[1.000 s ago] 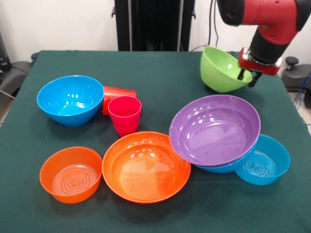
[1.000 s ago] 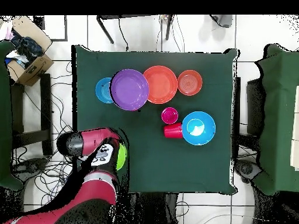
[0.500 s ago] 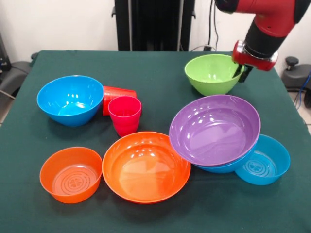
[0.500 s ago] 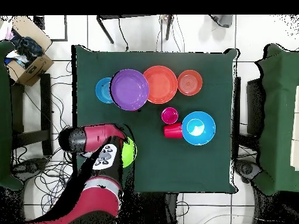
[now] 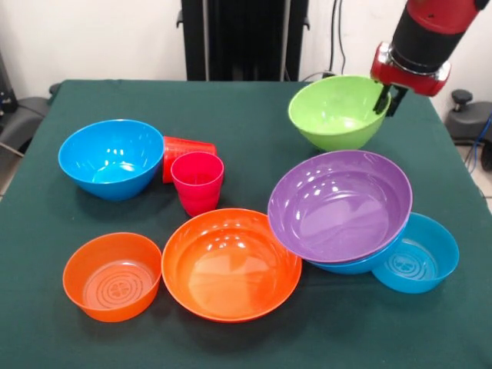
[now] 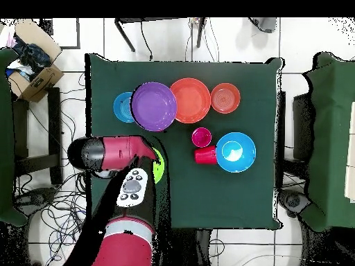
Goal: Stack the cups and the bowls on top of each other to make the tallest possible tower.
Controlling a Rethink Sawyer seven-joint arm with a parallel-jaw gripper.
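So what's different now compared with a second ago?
The pincer, gripping the glossy lime green plastic bowl by its rim throughout, has levelled it from a steep tilt and carried it slightly up and further over the green table. The other bowls and both cups have not moved.

Lime green bowl [image 5: 338,111] raised clear of the table [image 5: 254,138], tilted slightly, rim pinched by the gripper [image 5: 389,98]. Purple bowl [image 5: 340,204] resting tilted on a large blue bowl [image 5: 350,265], touching the light blue ringed bowl [image 5: 419,263]. Large orange bowl [image 5: 231,264] upright, just beside the small orange ringed bowl [image 5: 112,276]. Second large blue bowl [image 5: 111,157] upright, touching the red-orange cup [image 5: 184,150] lying on its side. Pink cup [image 5: 198,182] upright beside it. Nothing stacked into a tower.
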